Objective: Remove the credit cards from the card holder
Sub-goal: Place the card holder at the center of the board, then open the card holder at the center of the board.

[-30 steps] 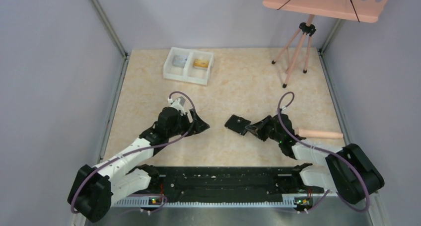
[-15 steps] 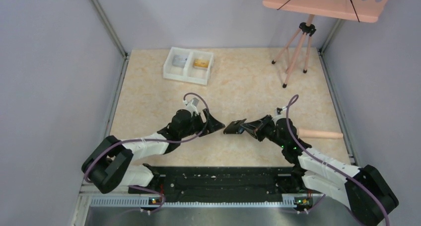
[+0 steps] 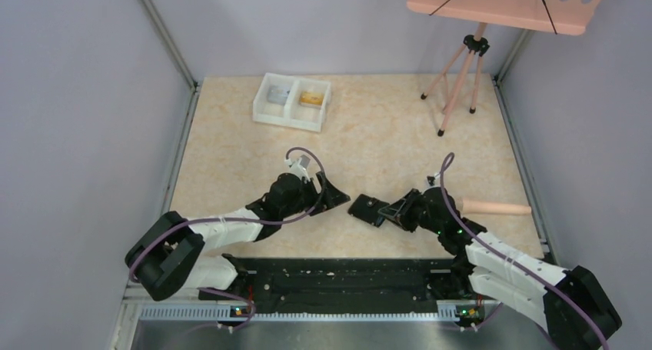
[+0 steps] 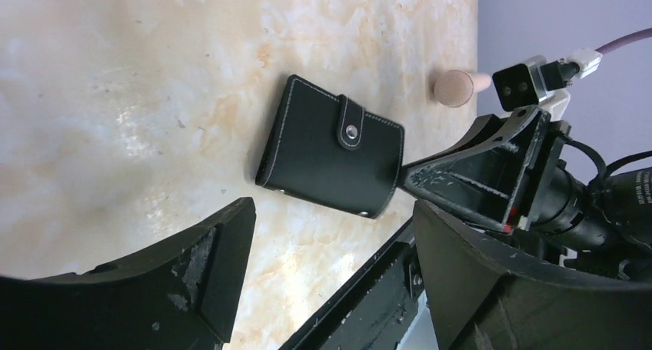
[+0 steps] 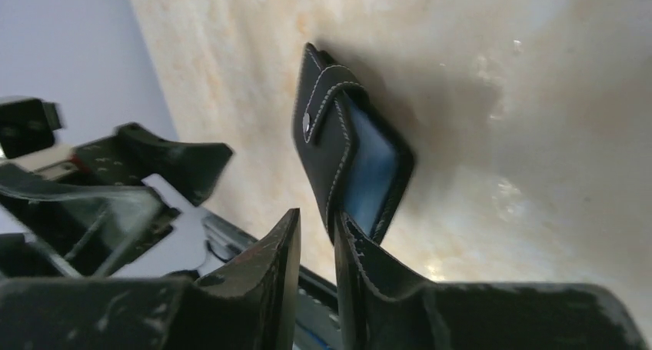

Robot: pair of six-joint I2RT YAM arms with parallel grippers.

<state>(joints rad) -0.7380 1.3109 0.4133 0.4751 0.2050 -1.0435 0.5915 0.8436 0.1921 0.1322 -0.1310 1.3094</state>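
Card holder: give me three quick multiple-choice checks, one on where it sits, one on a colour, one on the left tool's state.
1. Where is the card holder?
A) clamped in the left tool
B) on the table, between the two tools
C) hanging over the table's edge

2. What colour is its stitching?
A) white
B) red
C) yellow

3. How do the left tool's jaws stand?
A) shut on the holder
B) shut on nothing
C) wide open, clear of the holder

Answers:
1 B: the top view shows it lying on the table, with the left tool on one side and the right tool at its other edge.
2 A: the left wrist view shows a white seam along the black border and strap.
3 C: in the left wrist view both fingers are spread far apart, short of the holder.
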